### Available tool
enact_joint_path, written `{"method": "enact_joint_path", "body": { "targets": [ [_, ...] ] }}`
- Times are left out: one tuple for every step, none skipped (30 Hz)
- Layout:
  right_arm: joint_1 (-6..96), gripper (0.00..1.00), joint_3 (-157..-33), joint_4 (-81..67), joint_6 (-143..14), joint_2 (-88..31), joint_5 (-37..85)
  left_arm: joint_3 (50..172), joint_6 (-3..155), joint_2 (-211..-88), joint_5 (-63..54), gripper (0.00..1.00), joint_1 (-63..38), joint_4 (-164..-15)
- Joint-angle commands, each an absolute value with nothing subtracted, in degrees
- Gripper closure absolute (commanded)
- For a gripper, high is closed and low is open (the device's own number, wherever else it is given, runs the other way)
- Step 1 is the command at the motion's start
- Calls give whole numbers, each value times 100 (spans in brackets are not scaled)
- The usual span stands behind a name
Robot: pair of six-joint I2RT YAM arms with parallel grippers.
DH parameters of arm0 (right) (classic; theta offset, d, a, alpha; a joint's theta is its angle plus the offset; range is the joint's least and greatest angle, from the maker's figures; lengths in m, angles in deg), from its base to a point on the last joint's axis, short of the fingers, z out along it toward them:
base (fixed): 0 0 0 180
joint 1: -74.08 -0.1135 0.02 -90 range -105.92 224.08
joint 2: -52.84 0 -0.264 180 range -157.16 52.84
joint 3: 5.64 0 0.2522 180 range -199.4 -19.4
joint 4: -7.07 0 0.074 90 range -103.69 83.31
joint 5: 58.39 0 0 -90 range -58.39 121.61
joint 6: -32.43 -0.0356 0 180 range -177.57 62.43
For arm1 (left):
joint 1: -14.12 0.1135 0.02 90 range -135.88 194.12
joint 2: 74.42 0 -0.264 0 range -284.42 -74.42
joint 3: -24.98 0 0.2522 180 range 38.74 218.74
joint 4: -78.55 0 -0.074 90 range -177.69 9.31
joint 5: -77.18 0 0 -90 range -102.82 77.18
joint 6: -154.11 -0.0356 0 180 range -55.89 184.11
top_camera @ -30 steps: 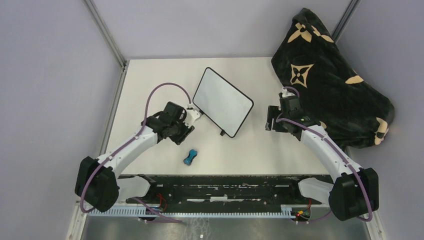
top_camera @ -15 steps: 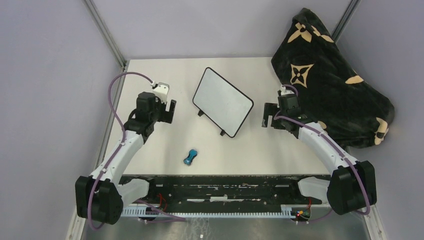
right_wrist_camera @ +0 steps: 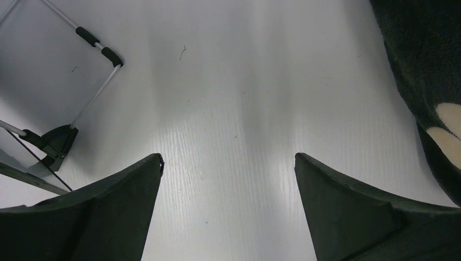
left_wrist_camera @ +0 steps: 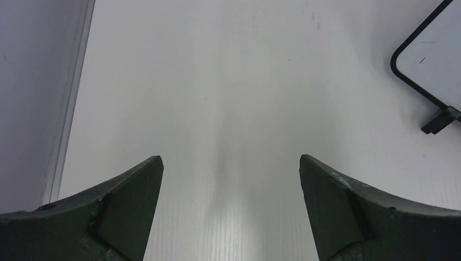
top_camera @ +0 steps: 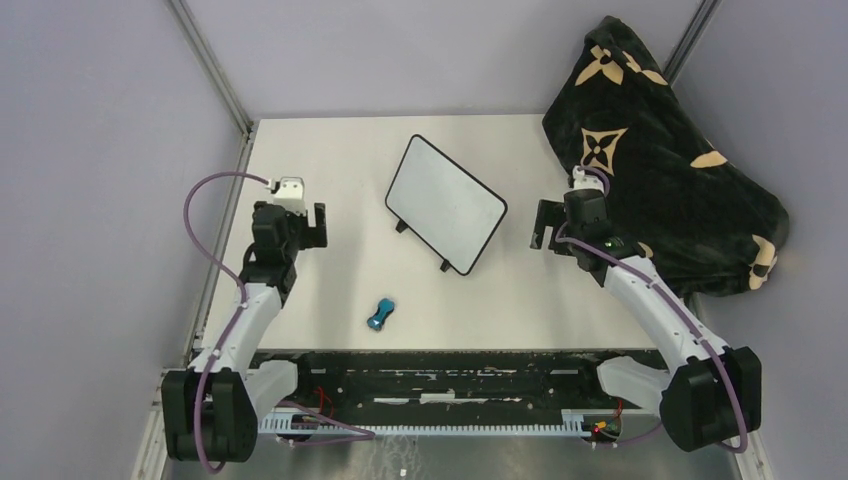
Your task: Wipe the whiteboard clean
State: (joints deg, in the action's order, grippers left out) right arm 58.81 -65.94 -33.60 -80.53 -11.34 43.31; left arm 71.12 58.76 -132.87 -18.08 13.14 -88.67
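Left arm (top_camera: 262, 280) farther from the seemingly clean whiteboard (top_camera: 446, 203); both jaws wide apart, empty.

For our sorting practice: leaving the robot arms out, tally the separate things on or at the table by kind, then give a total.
Whiteboard: 1
Small blue object: 1
Black patterned blanket: 1
Total: 3

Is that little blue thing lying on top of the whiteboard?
No, the blue thing lies on the table, apart from the whiteboard.
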Motion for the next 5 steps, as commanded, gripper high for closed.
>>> {"method": "enact_joint_path", "body": {
  "targets": [
    [5883,0,-6373,-2977,-8117,-883,4429,6998,6229,-13129,-1644,1,1389,-9575],
    [5887,0,-6315,-2936,-8121,-847,4433,6937,6234,-13102,-1606,1,1394,-9627],
    [5883,0,-6313,-2927,-8137,-837,4454,6877,6235,-13082,-1562,1,1409,-9687],
    [5886,0,-6316,-2929,-8157,-822,4464,6807,6241,-13058,-1529,1,1411,-9797],
    [5887,0,-6331,-2932,-8164,-809,4448,6750,6247,-13050,-1483,1,1412,-9850]
  ]
}}
